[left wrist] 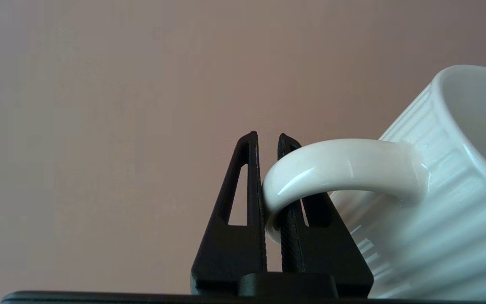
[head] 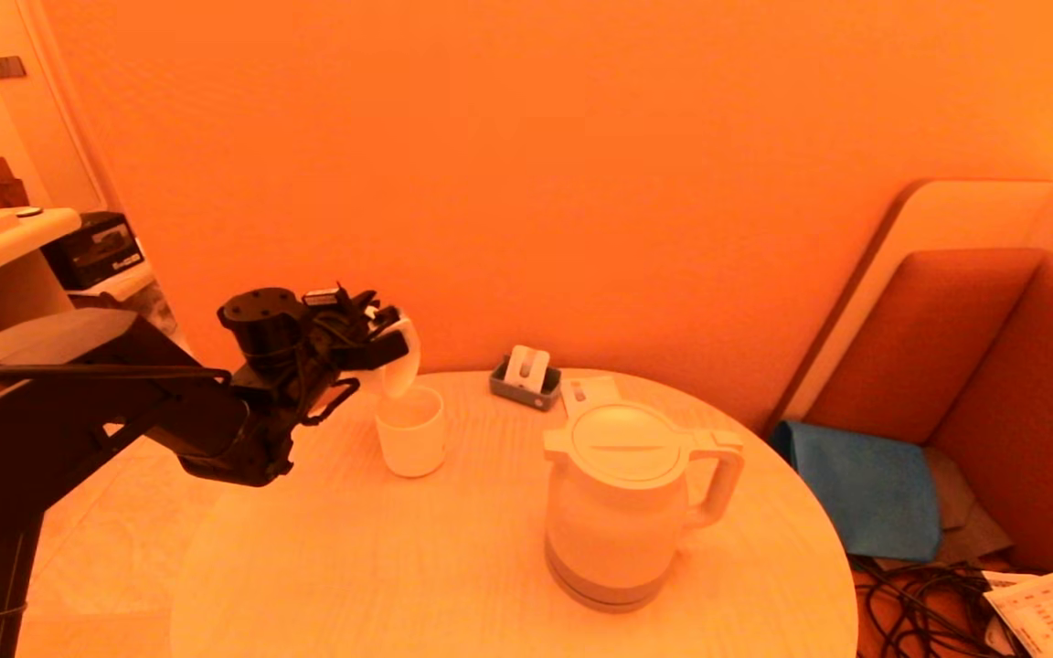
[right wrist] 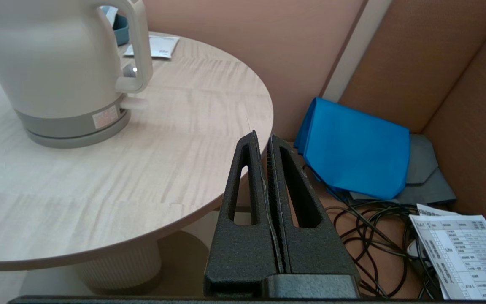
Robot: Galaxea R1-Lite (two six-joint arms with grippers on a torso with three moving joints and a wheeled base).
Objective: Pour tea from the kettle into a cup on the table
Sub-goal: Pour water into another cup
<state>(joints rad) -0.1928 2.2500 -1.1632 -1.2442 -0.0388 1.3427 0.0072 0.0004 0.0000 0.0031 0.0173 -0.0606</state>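
1. A plain wall (head: 581,164) stands beyond the right gripper (right wrist: 266,141).
2. An upholstered bench (right wrist: 458,84) is just beside the gripper, with a blue cloth (right wrist: 357,147) on it.
3. Black cables (right wrist: 369,228) and a printed sheet (right wrist: 458,249) lie under its tips.

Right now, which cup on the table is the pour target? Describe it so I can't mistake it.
On the round table, look left of the tall white kettle. The cup stands upright there, plain, handleless, straight-sided. The only other white vessel, a ribbed mug, is tilted above it, handle pinched in the left tool.

mug (left wrist: 445,202) body partly cropped
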